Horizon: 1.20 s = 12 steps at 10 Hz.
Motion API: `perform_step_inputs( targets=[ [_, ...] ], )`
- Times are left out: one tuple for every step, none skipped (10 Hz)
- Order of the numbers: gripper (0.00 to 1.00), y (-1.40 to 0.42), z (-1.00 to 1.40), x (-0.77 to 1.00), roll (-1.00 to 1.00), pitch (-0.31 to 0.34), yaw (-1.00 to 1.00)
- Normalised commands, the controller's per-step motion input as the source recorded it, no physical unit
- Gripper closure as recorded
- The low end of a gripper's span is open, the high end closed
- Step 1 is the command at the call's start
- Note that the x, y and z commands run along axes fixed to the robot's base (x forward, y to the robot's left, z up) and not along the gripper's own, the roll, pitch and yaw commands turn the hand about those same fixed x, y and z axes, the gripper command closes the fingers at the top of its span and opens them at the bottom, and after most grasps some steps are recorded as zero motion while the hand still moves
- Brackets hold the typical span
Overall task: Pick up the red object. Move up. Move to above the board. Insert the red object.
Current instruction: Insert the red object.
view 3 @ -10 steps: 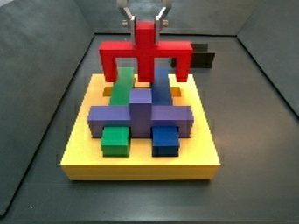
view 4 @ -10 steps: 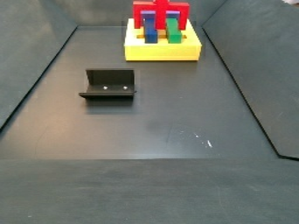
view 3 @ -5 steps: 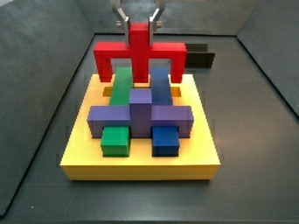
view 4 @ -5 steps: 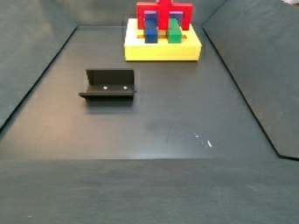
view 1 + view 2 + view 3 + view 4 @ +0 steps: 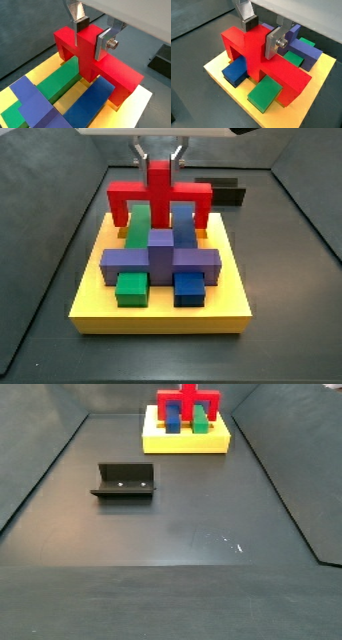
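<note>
The red object [image 5: 160, 196] hangs upright over the far end of the yellow board [image 5: 160, 318]. Its two legs straddle the long green bar [image 5: 138, 228] and the long blue bar [image 5: 182, 228] and end just above the board. They do not sit in slots. My gripper [image 5: 158, 150] is above it, shut on its central post. Both wrist views show the post clamped between the fingers of the gripper [image 5: 92, 34] [image 5: 262, 33], with the red object's crossbar [image 5: 113, 70] [image 5: 281, 72] below. In a side view the red object [image 5: 187, 402] is held just above the board [image 5: 187, 444] at the far end.
A purple cross-shaped piece [image 5: 160, 258] lies across the board's middle, with the ends of the long green and blue bars sticking out in front. The fixture [image 5: 124, 481] stands on the dark floor, apart from the board. Grey walls surround the floor.
My gripper has lowered the red object and shifted it slightly sideways. Its legs now sit lower beside the green and blue bars.
</note>
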Motion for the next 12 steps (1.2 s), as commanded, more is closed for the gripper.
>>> perform_step_inputs(
  targets=[
    [1.00, 0.00, -0.20, 0.00, 0.08, -0.004, 0.02],
    [1.00, -0.02, -0.10, 0.15, 0.13, 0.000, 0.07],
    [1.00, -0.06, -0.08, 0.18, 0.16, 0.000, 0.10],
    [1.00, -0.03, -0.05, 0.21, 0.13, 0.000, 0.09],
    [1.00, 0.00, 0.00, 0.15, 0.15, 0.000, 0.13],
    [1.00, 0.00, -0.01, 0.02, 0.14, -0.017, 0.18],
    [1.00, 0.00, 0.00, 0.09, 0.12, 0.000, 0.14],
    [1.00, -0.02, -0.03, 0.11, 0.12, -0.003, 0.12],
    [1.00, -0.06, -0.16, 0.06, 0.13, 0.000, 0.03],
    [1.00, -0.08, -0.21, 0.00, 0.13, 0.000, 0.00],
    [1.00, 0.00, -0.31, -0.01, 0.12, -0.023, -0.01],
    [1.00, 0.00, -0.31, -0.04, 0.14, -0.020, -0.02]
  ],
)
